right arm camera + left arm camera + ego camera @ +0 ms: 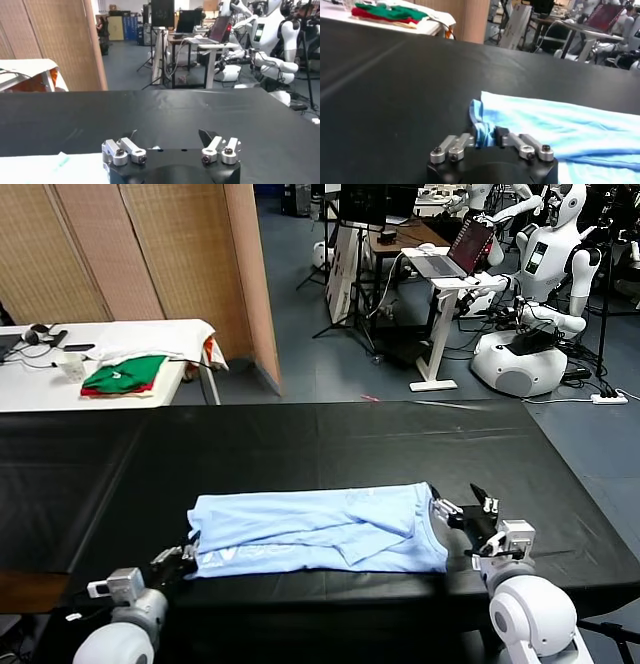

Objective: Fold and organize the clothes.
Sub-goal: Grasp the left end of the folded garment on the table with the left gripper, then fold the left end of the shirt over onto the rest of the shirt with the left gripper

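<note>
At about 7 o'clock on the black table (pixel 300 439), the left gripper (pixel 183 556) sits at the near-left corner of the T-shirt (pixel 320 529), its fingers clenched on a bunched pinch of the pale blue fabric (pixel 482 131), as the left wrist view shows. The T-shirt lies partly folded, stretched crosswise along the table's near edge around 6 o'clock, white lettering near its left end. At about 5 o'clock, the right gripper (pixel 478 506) rests at the shirt's right end, its fingers (pixel 207 136) spread wide and holding nothing. Far off at 10 o'clock, green-and-red folded garments (pixel 125 375) lie on a white table (pixel 110 339).
</note>
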